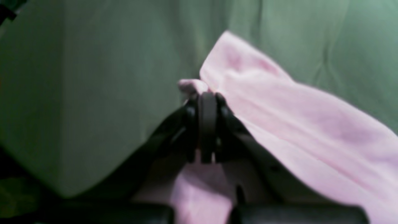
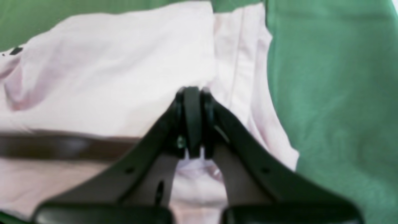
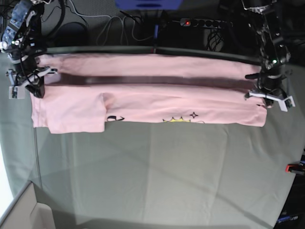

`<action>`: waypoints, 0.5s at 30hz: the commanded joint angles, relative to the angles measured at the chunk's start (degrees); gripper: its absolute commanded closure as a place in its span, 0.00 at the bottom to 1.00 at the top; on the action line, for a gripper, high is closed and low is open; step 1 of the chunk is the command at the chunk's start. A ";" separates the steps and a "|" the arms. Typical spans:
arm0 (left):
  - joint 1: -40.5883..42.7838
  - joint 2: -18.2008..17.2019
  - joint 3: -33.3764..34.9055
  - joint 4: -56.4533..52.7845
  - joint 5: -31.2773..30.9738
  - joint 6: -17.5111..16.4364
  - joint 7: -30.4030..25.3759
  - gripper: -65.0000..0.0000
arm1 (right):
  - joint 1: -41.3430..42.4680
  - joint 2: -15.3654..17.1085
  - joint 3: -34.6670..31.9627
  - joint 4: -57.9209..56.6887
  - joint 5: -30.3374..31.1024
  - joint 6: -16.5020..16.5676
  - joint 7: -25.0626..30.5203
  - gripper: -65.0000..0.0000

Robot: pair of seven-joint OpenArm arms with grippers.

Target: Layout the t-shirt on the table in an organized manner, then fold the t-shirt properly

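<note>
Where the t-shirt (image 3: 157,107) lay stretched in a long pale pink band across the far part of the table (image 3: 157,181), we saw soft cotton, doubled lengthwise. The left gripper (image 1: 207,99) was pinching one end of the t-shirt, and the right gripper (image 2: 192,93) was pinching the other. The base view showed small dark and yellow print on the t-shirt's near edge. The wrist views showed the jaws pressed together on cloth, with smooth grey-green cover beside the t-shirt.
</note>
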 commanded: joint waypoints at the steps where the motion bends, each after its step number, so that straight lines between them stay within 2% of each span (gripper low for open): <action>1: -0.06 -0.68 -0.24 0.49 0.07 0.25 -1.12 1.00 | -0.31 0.49 0.34 0.90 0.75 -0.01 1.19 1.00; 15: -1.11 -0.68 2.13 -1.88 0.07 0.25 -1.12 1.00 | -0.57 -0.13 0.34 -0.86 0.66 -0.01 1.19 1.00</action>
